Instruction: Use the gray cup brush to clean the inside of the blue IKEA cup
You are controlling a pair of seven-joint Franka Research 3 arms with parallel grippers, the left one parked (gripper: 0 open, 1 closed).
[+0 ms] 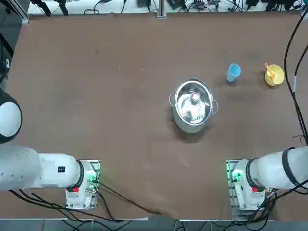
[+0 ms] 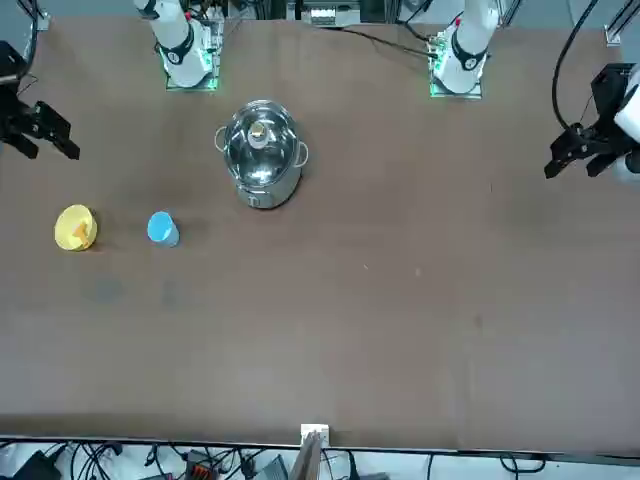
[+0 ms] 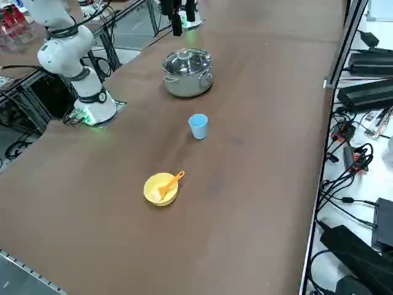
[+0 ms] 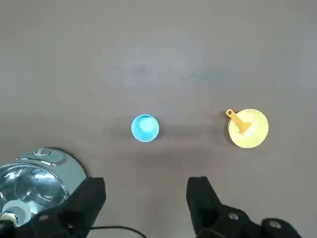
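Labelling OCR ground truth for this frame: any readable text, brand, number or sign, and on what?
None readable.
blue cup: plain, no mark visible.
yellow bowl with the orange-looking brush in it: no print.
steel pot and its glass lid: no lettering.
left arm's dark patch: a mark, too small to read.
right claw, open, raised over the table: no label.

Steel pot partly cut off

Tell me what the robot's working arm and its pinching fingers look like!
The right arm is smooth, rounded and white, with dark rings at its joints. Its base glows green and has a red spot, with black cables trailing off. The right gripper has two chunky black fingers.
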